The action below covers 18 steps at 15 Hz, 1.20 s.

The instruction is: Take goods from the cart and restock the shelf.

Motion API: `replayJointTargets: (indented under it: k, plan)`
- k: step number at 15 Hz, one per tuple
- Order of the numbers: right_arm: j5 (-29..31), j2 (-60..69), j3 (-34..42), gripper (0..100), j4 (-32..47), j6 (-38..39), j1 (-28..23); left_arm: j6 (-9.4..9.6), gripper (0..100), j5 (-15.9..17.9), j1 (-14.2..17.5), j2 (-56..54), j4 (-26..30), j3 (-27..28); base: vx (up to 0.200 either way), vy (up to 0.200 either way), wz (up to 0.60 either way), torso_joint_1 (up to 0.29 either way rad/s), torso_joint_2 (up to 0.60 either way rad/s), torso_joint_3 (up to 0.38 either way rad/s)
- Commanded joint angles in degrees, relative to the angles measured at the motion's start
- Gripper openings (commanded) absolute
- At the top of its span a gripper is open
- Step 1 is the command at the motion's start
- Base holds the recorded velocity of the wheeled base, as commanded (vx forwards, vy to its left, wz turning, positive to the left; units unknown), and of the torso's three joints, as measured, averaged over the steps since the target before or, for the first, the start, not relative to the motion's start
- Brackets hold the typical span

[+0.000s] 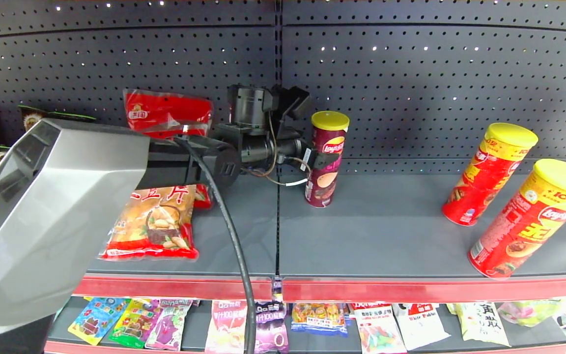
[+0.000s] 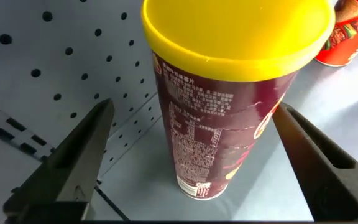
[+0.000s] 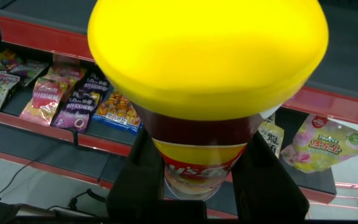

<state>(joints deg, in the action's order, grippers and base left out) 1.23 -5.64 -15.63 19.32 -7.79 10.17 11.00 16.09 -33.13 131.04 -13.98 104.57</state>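
Left arm reaches across the upper shelf. The left gripper is spread wide, one finger on each side of the maroon chips can, with gaps showing on both sides. The can stands upright on its own near the pegboard back, which looks like a stocking spot in the row. Peanut bag lies flat near the front edge, and a red bag is propped against the back. Two red chips cans stand close together on the right, leaving open floor between them and the maroon can, probably room for more cans. Right gripper pinches a second yellow-lidded can by its body, held out over the lower shelf, likely next to go up. The shelf is flat grey metal with a red front rail, and snack bags fill the tier below.
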Motion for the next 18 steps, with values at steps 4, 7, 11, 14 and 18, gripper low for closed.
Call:
replayJointTargets:
  k: [4,7,11,14,18]
  plan:
    - [0.0,0.02,0.07,0,0.01,0.06,0.03,-0.1,100,-0.1,-0.18,1.94,-0.08,3.53,0.0,0.0,0.0,0.0,0.0,0.0]
    - [0.0,0.02,0.34,0,0.01,0.67,0.03,-0.01,0,-0.53,-0.26,3.26,0.1,5.12,0.0,0.0,0.0,0.0,0.0,0.0]
    - [0.0,0.02,0.42,0,0.01,0.76,0.03,-0.1,0,-0.36,-0.97,2.91,1.06,5.03,0.0,0.0,0.0,0.0,0.0,0.0]
    - [0.0,-0.16,0.86,0,-0.07,0.76,0.03,-2.56,0,-0.01,-0.88,0.1,1.15,3.53,0.0,0.0,0.0,0.0,0.0,0.0]
    - [-0.09,-0.33,0.95,0,-0.16,0.85,0.03,-4.23,0,9.66,-0.79,-11.07,1.06,-9.91,0.0,0.0,0.0,0.0,0.0,0.0]
